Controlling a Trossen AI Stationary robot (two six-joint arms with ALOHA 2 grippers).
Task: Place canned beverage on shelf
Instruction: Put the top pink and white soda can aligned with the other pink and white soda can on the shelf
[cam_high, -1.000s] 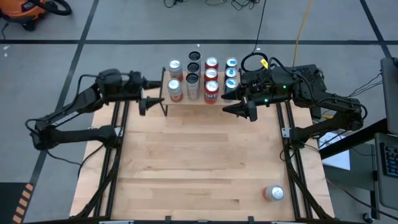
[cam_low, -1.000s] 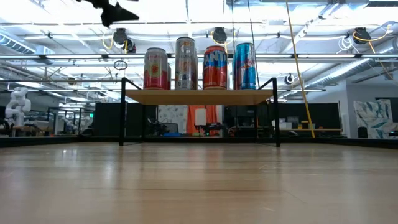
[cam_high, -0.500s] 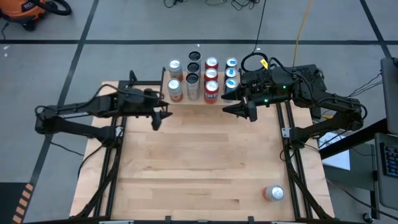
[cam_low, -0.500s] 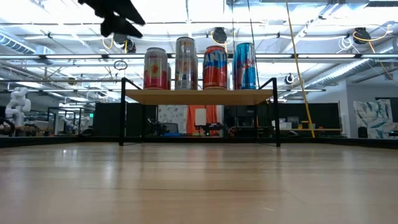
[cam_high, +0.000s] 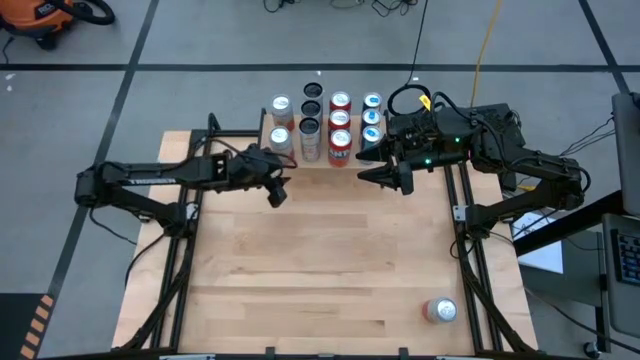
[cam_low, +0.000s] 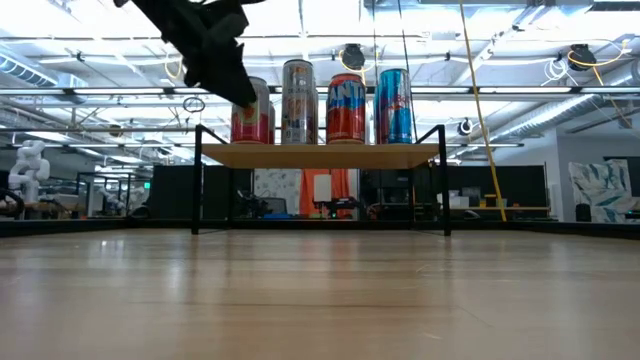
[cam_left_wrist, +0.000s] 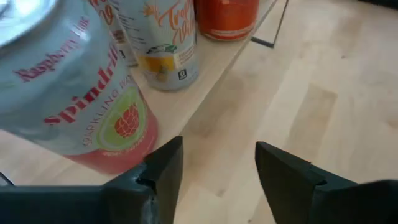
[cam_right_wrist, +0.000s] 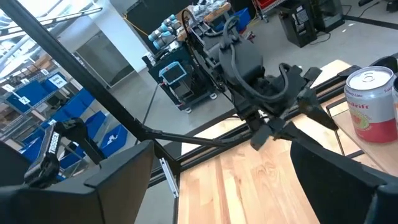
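Note:
The shelf (cam_high: 318, 163) stands at the table's far middle, its wooden board (cam_low: 320, 155) carrying several upright cans (cam_high: 340, 125). One more canned beverage (cam_high: 440, 311), red with a silver top, sits alone near the table's near right corner. My left gripper (cam_high: 278, 190) hovers open just in front of the shelf's near left corner, slanting down, beside a pink can (cam_left_wrist: 81, 106); nothing is between its fingers (cam_left_wrist: 217, 168). My right gripper (cam_high: 385, 176) hangs open and empty in front of the shelf's right end.
Black rails (cam_high: 185, 260) run along both sides of the wooden tabletop (cam_high: 320, 270), whose middle and near part are bare wood. In the low view my left gripper (cam_low: 215, 50) hangs in front of the leftmost can (cam_low: 252, 110).
My left gripper has swung from beside the shelf's left end toward the table's right and near edges, sinking and tipping downward, and now hangs before the shelf's near left corner. The cans and my right arm have kept still.

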